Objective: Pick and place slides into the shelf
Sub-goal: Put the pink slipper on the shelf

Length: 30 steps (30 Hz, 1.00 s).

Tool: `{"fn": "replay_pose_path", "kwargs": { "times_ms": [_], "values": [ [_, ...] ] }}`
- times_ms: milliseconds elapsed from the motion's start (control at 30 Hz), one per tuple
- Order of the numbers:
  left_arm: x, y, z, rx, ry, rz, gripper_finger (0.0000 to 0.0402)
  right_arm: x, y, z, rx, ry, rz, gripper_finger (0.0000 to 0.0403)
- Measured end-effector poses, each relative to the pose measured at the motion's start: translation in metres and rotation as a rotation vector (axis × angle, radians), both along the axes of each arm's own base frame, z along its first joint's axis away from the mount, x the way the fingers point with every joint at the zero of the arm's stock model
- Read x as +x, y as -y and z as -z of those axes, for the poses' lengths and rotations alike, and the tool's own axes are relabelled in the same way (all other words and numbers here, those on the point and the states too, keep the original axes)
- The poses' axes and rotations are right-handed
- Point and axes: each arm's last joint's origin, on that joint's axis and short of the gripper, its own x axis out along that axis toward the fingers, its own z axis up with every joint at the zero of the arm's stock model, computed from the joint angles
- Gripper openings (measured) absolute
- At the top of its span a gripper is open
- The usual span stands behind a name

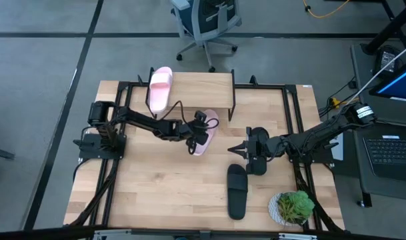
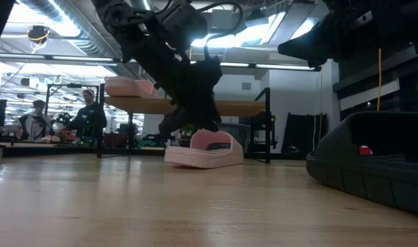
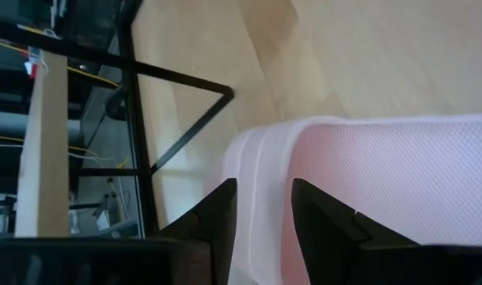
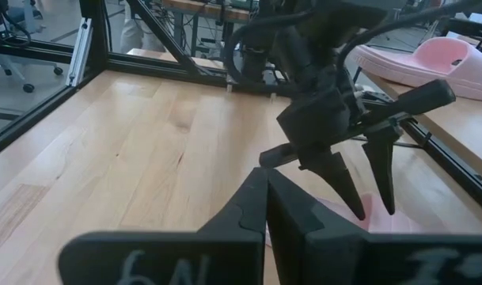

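Your left hand [image 1: 201, 130] sits mid-frame in the high view, fingers [image 3: 217, 222] parted astride the edge of a pink slide [image 1: 204, 139] resting on the worktop [image 1: 163, 193] just below the shelf [image 1: 201, 90]. Another pink slide [image 1: 160, 89] lies on the shelf's left end. Your right hand [image 1: 237, 151] waits shut and empty, right of centre, above the black slide [image 1: 237, 191].
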Motion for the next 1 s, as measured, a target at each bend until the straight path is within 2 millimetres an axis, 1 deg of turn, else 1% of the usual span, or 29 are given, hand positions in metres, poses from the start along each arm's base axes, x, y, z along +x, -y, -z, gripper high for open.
{"fn": "replay_pose_path", "kwargs": {
  "times_ms": [300,633,767,1000],
  "values": [
    [0.000,-0.002,0.001,-0.036,-0.003,0.043,0.0114,0.000,0.000,0.000,-0.001,0.000,0.000,0.0010],
    [-0.001,-0.012,0.001,-0.043,0.001,0.013,0.0114,0.000,0.000,0.000,-0.001,0.000,0.000,0.0010],
    [-0.001,-0.012,0.001,-0.051,0.001,0.020,0.0114,0.000,0.000,0.000,-0.001,0.000,0.000,0.0010],
    [0.003,-0.012,0.014,-0.066,-0.028,0.040,0.0114,0.000,0.000,0.000,-0.001,0.000,0.000,0.0010]
  ]
}}
